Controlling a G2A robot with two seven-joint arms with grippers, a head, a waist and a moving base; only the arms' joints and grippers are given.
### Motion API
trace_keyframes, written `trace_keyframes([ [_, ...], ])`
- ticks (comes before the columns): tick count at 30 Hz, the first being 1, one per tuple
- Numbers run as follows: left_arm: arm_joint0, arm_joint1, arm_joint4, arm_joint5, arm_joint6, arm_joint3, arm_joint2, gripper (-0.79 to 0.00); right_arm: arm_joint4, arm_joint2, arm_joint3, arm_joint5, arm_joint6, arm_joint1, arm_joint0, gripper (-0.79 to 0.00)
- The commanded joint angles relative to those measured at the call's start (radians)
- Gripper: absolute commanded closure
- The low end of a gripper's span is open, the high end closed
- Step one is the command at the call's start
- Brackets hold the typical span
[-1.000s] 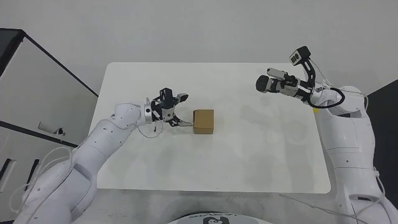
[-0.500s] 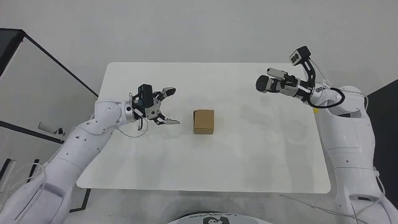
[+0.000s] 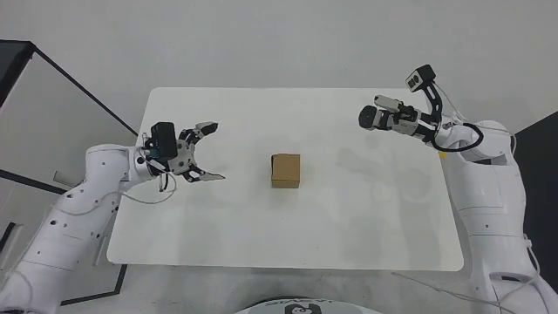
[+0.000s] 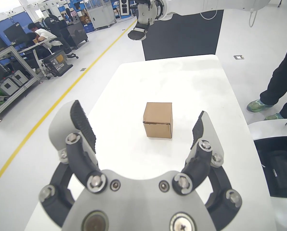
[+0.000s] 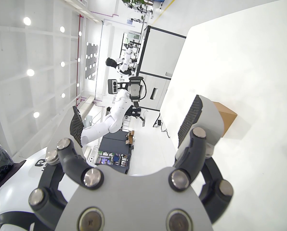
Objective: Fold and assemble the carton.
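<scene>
A small brown carton (image 3: 285,170) stands closed as a cube near the middle of the white table (image 3: 349,227). In the left wrist view the carton (image 4: 158,122) sits some way beyond my left gripper (image 4: 141,126), which is open and empty. From above, the left gripper (image 3: 209,151) hovers near the table's left side, well apart from the carton. My right gripper (image 3: 364,118) is held above the table's far right part, open with nothing in it (image 5: 136,118). One of its fingers hides part of the carton (image 5: 226,118) in the right wrist view.
A dark-framed cabinet (image 3: 35,105) stands off the table's left edge. A person's leg and shoe (image 4: 276,82) are on the floor beside the table's near side. Bare table surface surrounds the carton on all sides.
My left gripper has drawn back leftward from right beside the carton to the table's left side, staying open. The carton and the right arm have not moved.
</scene>
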State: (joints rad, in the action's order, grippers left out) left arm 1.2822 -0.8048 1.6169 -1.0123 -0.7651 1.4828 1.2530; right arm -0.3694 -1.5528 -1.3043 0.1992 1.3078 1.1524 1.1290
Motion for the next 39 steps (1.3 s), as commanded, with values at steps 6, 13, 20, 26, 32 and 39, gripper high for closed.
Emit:
trace_keyframes([
  [6, 0.068, 0.021, -0.035, 0.000, 0.022, 0.048, 0.058, -0.785, 0.000, 0.000, 0.000, 0.000, 0.000, 0.000, 0.000, -0.785],
  [13, 0.068, 0.021, -0.035, 0.000, 0.022, 0.048, 0.058, -0.785, 0.000, 0.000, 0.000, 0.000, 0.000, 0.000, 0.000, -0.784],
  [20, 0.068, 0.021, -0.035, 0.000, 0.022, 0.048, 0.058, -0.785, 0.000, 0.000, 0.000, 0.000, 0.000, 0.000, 0.000, -0.785],
  [26, 0.068, 0.021, -0.035, 0.000, 0.022, 0.048, 0.058, -0.785, 0.000, 0.000, 0.000, 0.000, 0.000, 0.000, 0.000, -0.785],
  [32, 0.068, 0.021, -0.035, 0.000, 0.022, 0.048, 0.058, -0.785, 0.000, 0.000, 0.000, 0.000, 0.000, 0.000, 0.000, -0.784],
  [39, 0.068, 0.021, -0.035, 0.000, 0.022, 0.048, 0.058, -0.785, 0.000, 0.000, 0.000, 0.000, 0.000, 0.000, 0.000, -0.784],
])
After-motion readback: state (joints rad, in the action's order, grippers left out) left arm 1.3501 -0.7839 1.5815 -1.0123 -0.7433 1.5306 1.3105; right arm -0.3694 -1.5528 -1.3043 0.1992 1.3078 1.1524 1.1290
